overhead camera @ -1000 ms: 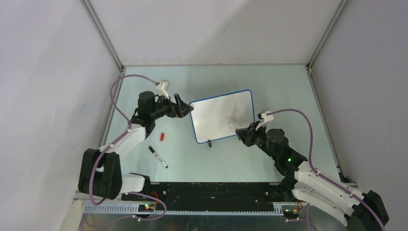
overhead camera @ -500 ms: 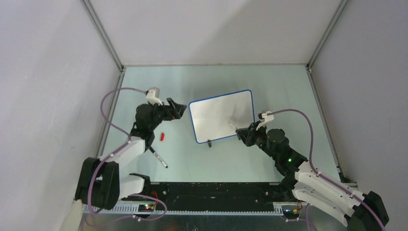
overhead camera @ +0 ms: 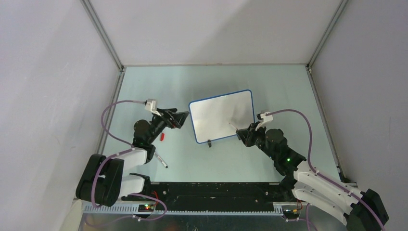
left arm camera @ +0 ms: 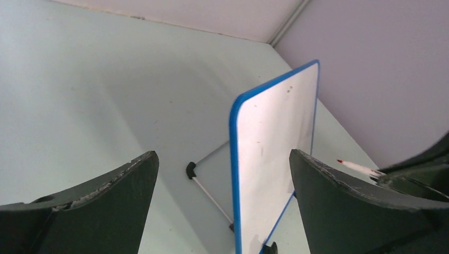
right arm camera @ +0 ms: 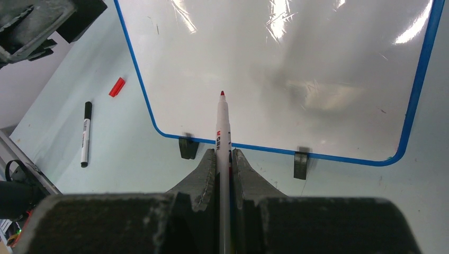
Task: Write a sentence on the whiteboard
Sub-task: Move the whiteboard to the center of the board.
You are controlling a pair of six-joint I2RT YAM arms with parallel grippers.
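The whiteboard (overhead camera: 222,115) stands tilted on its black clip feet (right arm camera: 186,147) mid-table, blue-rimmed, its face (right arm camera: 275,63) blank. No sentence shows on it. My right gripper (overhead camera: 243,134) is just off the board's lower right edge, shut (right arm camera: 223,153) on a red-tipped white marker (right arm camera: 223,127). The marker's tip hovers in front of the lower part of the face. My left gripper (overhead camera: 180,118) is open a short way left of the board, holding nothing. In the left wrist view its jaws (left arm camera: 222,154) frame the board's blue edge (left arm camera: 234,174), apart from it.
A red marker cap (overhead camera: 162,136) lies on the table left of the board, under my left arm. A black marker (overhead camera: 159,158) lies nearer the front. A wire stand (left arm camera: 209,193) props the board from behind. Grey enclosure walls bound the table.
My left gripper has drawn back from the board's left edge toward the near left, staying open. The right arm, marker and board have not moved.
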